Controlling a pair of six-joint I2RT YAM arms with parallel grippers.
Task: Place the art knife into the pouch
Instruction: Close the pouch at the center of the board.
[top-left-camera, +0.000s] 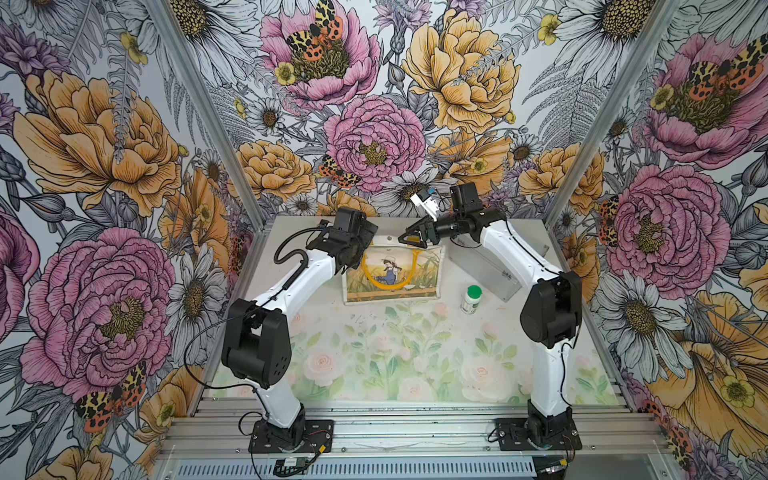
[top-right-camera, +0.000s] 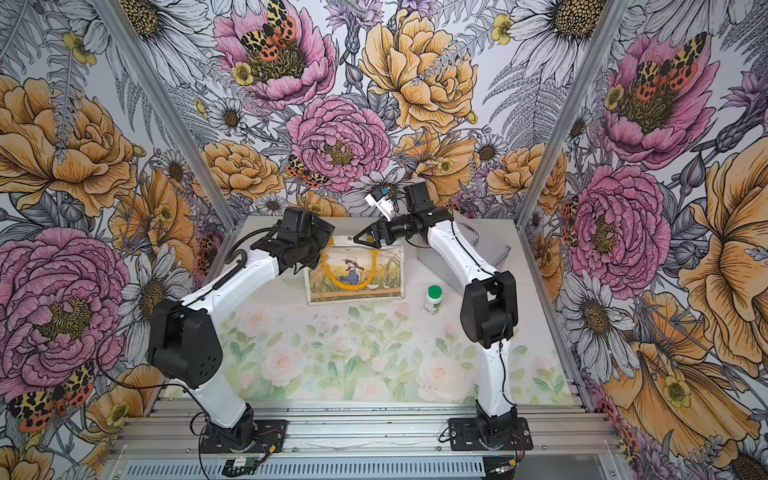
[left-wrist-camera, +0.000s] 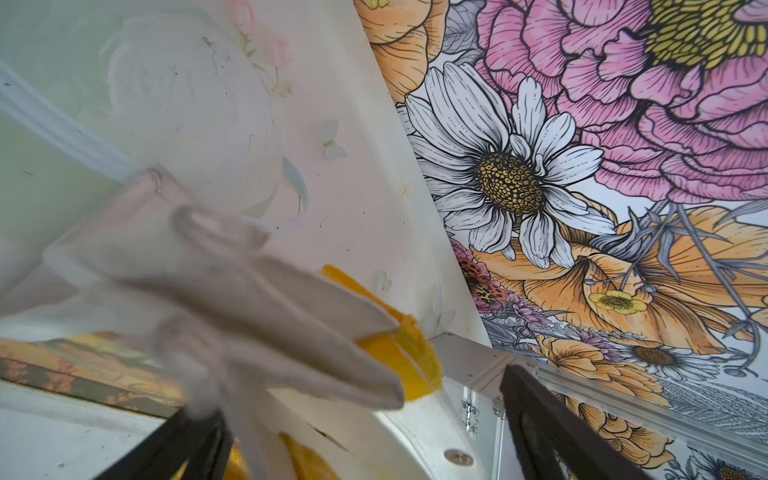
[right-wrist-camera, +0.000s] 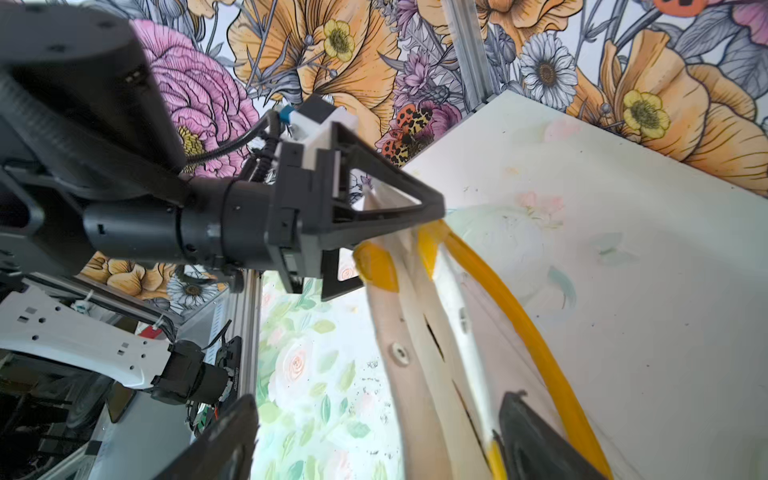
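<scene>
Top views: pouch (top-left-camera: 392, 270) lay flat at far middle of table (top-left-camera: 415, 357), far rim beneath both my grippers. Left gripper (right-wrist-camera: 399, 249) hidden there under own wrist; right wrist view showed its jaws wide, rim between, nothing pinched. Right gripper (top-left-camera: 411, 239) likewise wide, empty. Left wrist close-up blurred.

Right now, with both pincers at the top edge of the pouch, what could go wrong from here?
1. The left pincer and the right pincer stand open, close together at the mouth of the pouch; they might bump if either advances.
2. The yellow handle runs beside the right pincer's finger; closing there may catch the loop instead of the pouch wall.
3. The art knife shows in no view, so whether it is inside I cannot tell.
</scene>
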